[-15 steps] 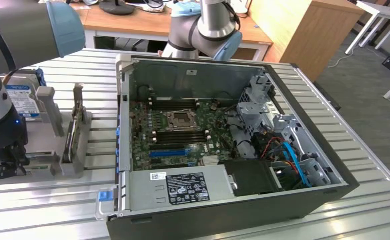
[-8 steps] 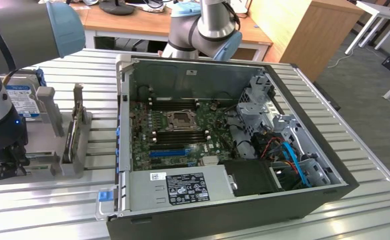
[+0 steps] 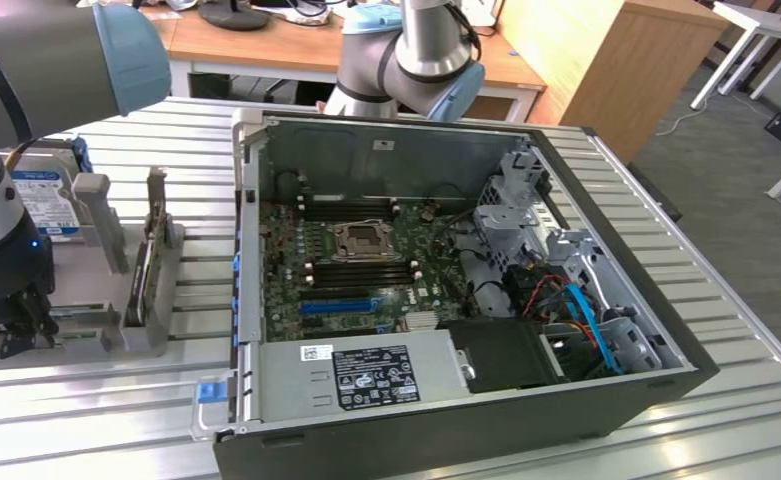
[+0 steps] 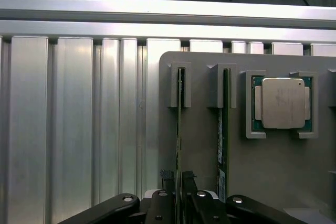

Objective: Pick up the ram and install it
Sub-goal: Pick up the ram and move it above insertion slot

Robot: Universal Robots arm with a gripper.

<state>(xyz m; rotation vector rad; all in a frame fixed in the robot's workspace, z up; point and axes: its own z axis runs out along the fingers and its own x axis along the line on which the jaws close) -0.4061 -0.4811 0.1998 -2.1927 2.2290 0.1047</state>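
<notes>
The ram (image 4: pixel 179 108) stands on edge in a slotted grey tray (image 4: pixel 199 156). Its long axis runs lengthwise toward the gripper (image 4: pixel 178 178), parallel to a second stick (image 4: pixel 221 129). The jaws straddle the ram partway along; whether they clamp it cannot be told.

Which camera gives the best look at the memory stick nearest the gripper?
The wrist view. It looks along the memory stick, standing on edge in its grey holder, with the gripper right at it. The exterior view gives a thin dark edge of it in that holder, beside the arm.
</notes>
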